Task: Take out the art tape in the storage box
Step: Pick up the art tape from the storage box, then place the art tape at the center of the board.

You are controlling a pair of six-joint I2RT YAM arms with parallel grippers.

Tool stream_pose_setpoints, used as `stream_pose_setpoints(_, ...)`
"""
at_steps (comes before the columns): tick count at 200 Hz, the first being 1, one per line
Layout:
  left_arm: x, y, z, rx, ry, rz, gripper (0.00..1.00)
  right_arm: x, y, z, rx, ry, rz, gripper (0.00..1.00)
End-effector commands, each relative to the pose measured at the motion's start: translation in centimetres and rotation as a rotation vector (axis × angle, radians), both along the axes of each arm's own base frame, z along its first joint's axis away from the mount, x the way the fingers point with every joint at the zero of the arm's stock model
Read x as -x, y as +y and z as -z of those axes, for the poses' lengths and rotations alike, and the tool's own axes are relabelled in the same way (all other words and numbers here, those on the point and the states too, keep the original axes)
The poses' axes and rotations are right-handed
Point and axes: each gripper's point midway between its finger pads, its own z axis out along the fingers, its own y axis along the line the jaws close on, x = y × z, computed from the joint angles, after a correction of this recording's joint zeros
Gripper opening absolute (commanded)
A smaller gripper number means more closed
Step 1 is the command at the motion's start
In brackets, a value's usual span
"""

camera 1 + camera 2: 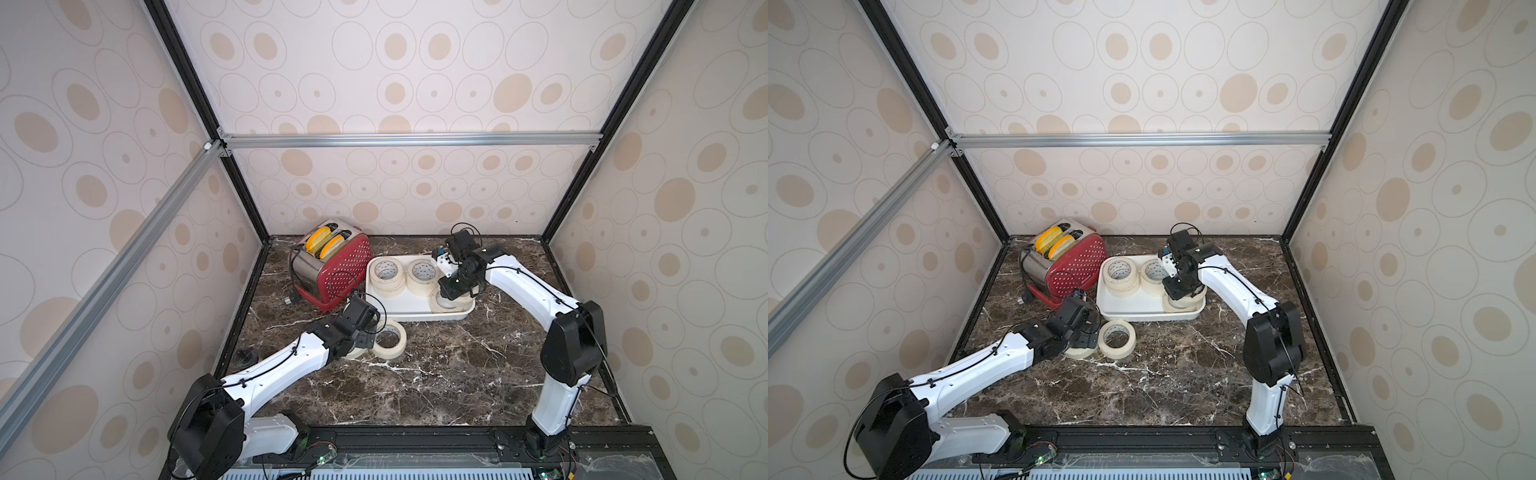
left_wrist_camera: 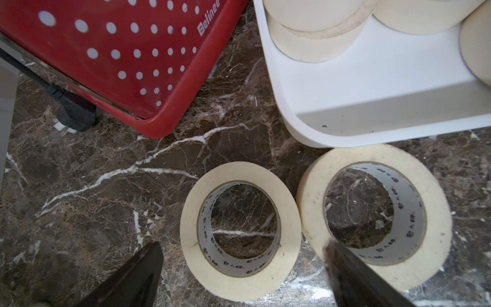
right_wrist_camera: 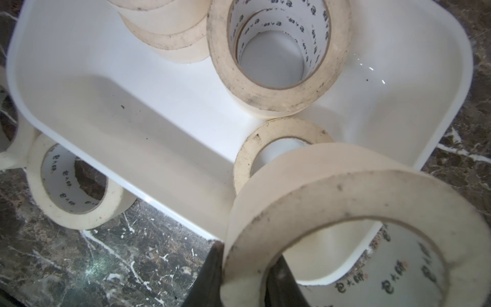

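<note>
The white storage box (image 1: 401,309) (image 1: 1133,309) lies on the marble beside the toaster, with stacks of cream art tape (image 1: 387,286) (image 3: 265,98) inside. My right gripper (image 3: 247,263) (image 1: 451,293) is shut on the wall of one roll (image 3: 345,186), one finger outside and one inside the ring. It holds this roll above another roll (image 3: 244,148) at the box's near right corner. Two rolls (image 2: 190,226) (image 2: 435,202) lie flat on the table in front of the box. My left gripper (image 2: 243,252) (image 1: 365,340) stands open over them, holding nothing.
A red perforated toaster (image 1: 336,270) (image 2: 119,53) with two slices in its slots stands left of the box, and its black plug (image 2: 74,114) lies on the table. Patterned walls close in the back and both sides. Dark marble stretches toward the front rail.
</note>
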Motion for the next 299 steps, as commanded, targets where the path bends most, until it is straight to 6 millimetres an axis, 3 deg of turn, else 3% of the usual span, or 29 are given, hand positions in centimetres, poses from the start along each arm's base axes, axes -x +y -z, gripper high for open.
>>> stream_pose_setpoints(1, -0.9, -0.6, -1.2, 0.014, -0.029, 0.002, 0.99, 2.4, 0.3, -2.5, -0.051, -0.027, -0.022, 0.25)
stream_pose_setpoints(80, -1.5, -1.0, -1.6, 0.011, -0.040, 0.015, 0.99, 9.8, 1.2, -2.7, -0.207, 0.021, -0.112, 0.25)
stream_pose_setpoints(149, -1.6, -1.1, -1.5, 0.009, -0.035, 0.020, 0.99, 13.4, 2.6, 1.6, -0.202, 0.110, -0.132, 0.25)
stream_pose_setpoints(216, -1.3, -1.1, -0.9, 0.016, -0.020, 0.015, 0.99, 13.7, 3.9, 5.8, -0.123, 0.138, -0.148, 0.25)
stream_pose_setpoints(299, -0.6, -0.9, 0.3, 0.013, 0.011, 0.014, 0.99, 11.6, 5.0, 8.8, -0.015, 0.125, -0.139, 0.26)
